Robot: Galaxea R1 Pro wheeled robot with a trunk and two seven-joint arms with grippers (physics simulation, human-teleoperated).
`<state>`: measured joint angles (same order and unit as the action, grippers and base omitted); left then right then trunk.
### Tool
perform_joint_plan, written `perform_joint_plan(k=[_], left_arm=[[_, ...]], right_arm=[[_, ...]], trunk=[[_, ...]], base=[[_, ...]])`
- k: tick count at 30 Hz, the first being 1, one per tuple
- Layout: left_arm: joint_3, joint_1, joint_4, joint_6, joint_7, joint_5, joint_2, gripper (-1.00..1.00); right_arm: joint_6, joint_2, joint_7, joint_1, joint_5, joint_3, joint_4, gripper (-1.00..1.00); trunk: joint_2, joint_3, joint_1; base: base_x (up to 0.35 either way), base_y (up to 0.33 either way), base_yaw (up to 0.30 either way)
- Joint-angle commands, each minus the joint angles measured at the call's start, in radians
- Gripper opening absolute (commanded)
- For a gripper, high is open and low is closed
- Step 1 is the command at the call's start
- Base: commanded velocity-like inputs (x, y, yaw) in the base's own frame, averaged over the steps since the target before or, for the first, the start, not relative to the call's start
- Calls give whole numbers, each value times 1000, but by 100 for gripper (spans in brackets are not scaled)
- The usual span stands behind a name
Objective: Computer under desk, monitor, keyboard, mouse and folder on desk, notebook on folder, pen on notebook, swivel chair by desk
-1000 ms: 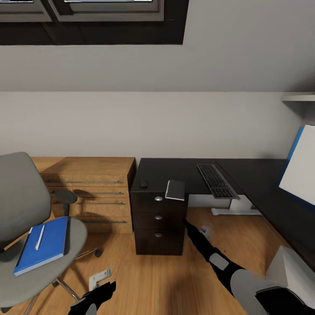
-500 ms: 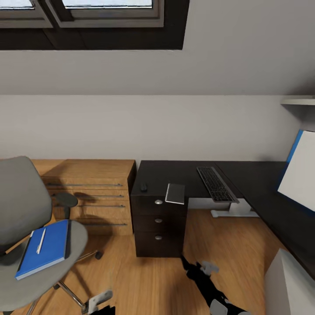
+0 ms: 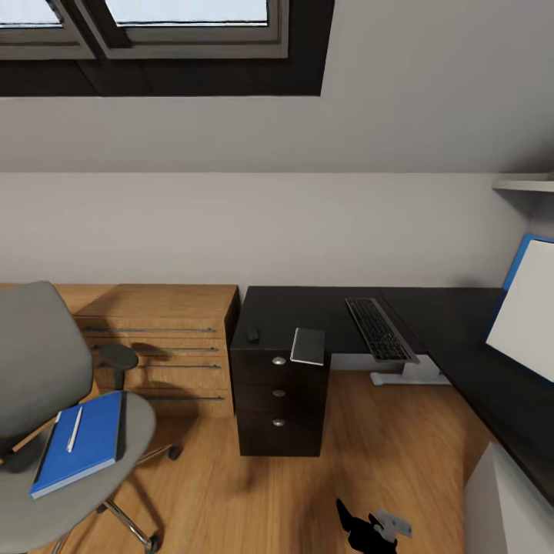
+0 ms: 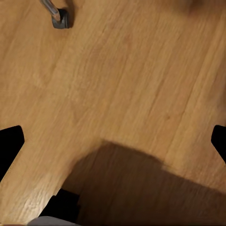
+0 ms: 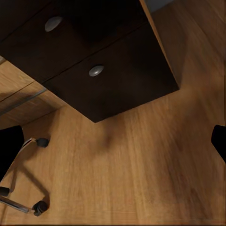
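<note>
The grey swivel chair [image 3: 38, 369] stands at the left, apart from the desk. The blue folder [image 3: 81, 442] lies on its seat with the white pen [image 3: 74, 428] on top. On the black desk [image 3: 454, 323] lie the small mouse [image 3: 252, 334], the dark notebook [image 3: 308, 345] overhanging the front edge above the drawers, and the keyboard [image 3: 379, 329]. The monitor [image 3: 527, 312] stands at the right, white back showing. My right gripper [image 3: 369, 529] hangs low over the floor; in its wrist view it [image 5: 113, 141] is open before the drawer unit [image 5: 99, 56]. My left gripper [image 4: 113, 141] is open over bare floor.
A light wooden dresser [image 3: 158, 338] stands between the chair and the desk's drawer unit [image 3: 278, 400]. A white boxy case [image 3: 504, 500], perhaps the computer, sits on the floor at the right. Chair castors [image 4: 61, 19] [image 5: 40, 205] are near both grippers. Open wood floor [image 3: 231, 492] lies ahead.
The head view has tilted up a little. My right arm has dropped back toward the picture's lower edge, and the left gripper has left the head view. The desk items have not moved.
</note>
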<state>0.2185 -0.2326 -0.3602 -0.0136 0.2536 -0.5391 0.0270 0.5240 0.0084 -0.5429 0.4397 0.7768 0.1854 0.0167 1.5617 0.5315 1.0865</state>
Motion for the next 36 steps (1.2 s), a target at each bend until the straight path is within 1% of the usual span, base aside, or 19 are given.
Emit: perform_joint_plan(k=[1, 7, 10, 11, 14, 15, 18, 22, 32, 36], left_arm=[[9, -1, 4, -3, 7, -8, -1, 100], [13, -1, 33, -9, 7, -8, -1, 100], [13, -1, 35, -9, 7, -7, -1, 100], [13, -1, 36, -11, 8, -8, -3, 100], [13, -1, 36, -11, 8, -8, -3, 100], [12, -1, 37, -11, 10, -9, -1, 100], [12, -1, 37, -11, 11, -9, -1, 100], [12, -1, 37, -11, 13, -9, -1, 100], [10, -1, 37, -14, 16, -10, -1, 100], [9, -1, 37, -14, 16, -10, -2, 100]], right_arm=[[3, 0, -5, 0, 10, 8, 2, 100], [3, 4, -1, -4, 10, 9, 2, 100], [5, 2, 17, -4, 11, 9, 2, 100], [24, 5, 87, -4, 10, 11, 1, 100], [38, 8, 128, -4, 9, 12, 1, 100], [46, 10, 190, -4, 8, 12, 2, 100], [47, 11, 203, -4, 8, 12, 2, 100], [48, 11, 212, -4, 7, 13, 2, 100], [48, 16, 218, -4, 6, 17, 2, 100], [48, 20, 218, -4, 6, 18, 2, 100]], trunk=[[-7, -2, -4], [-49, -21, -27], [-70, -30, -39], [-77, -34, -42], [-98, -43, -54], [-105, -46, -58], [-126, -55, -69], [-154, -68, -85], [-224, -99, -123], [-252, -112, -138]], base=[[0, 0, 0], [0, 0, 0], [0, 0, 0], [0, 0, 0], [0, 0, 0], [0, 0, 0], [-58, -2, 0], [-214, -55, 0], [-274, -179, 0], [-139, -108, 0]])
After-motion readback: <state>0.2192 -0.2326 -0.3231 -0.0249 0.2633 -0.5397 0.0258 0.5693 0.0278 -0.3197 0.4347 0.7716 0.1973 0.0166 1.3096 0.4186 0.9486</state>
